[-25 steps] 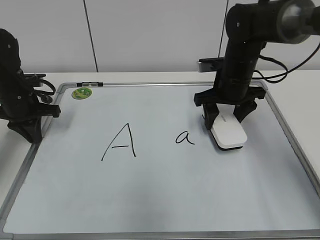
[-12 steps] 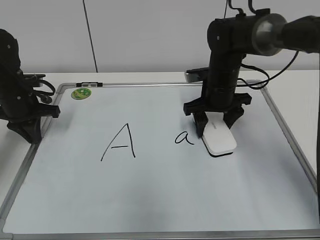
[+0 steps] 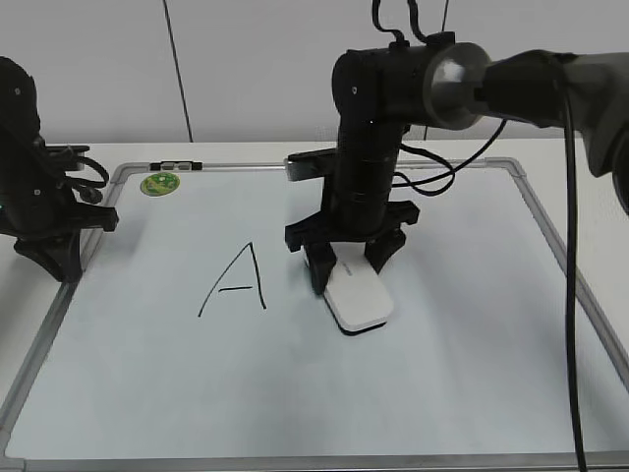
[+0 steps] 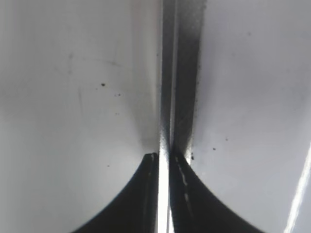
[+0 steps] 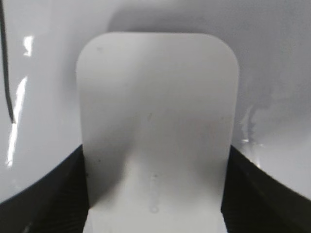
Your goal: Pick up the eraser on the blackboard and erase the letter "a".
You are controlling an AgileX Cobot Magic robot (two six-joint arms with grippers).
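Observation:
The white eraser (image 3: pixel 359 300) lies flat on the blackboard (image 3: pixel 442 374), right of the capital "A" (image 3: pixel 236 283). My right gripper (image 3: pixel 349 270) is shut on the eraser's far end. In the right wrist view the eraser (image 5: pixel 155 111) fills the middle, with the black fingers (image 5: pixel 58 194) of the right gripper (image 5: pixel 155 160) against both its sides. The small letter "a" does not show; its spot is under the eraser and gripper. My left gripper (image 3: pixel 61 264) points down at the board's left frame. Its jaws (image 4: pixel 164 158) are closed to a thin slit over the frame (image 4: pixel 182 73).
A round green sticker (image 3: pixel 160 183) sits in the board's far left corner, with a small clip (image 3: pixel 179 164) on the top frame beside it. A black stroke of the "A" (image 5: pixel 7 73) shows at the left edge of the right wrist view. The right arm's cables hang behind it.
My right gripper has slid the eraser left across the board, from right of the "a" onto the spot where the "a" stood. The "a" no longer shows. The left arm has not moved.

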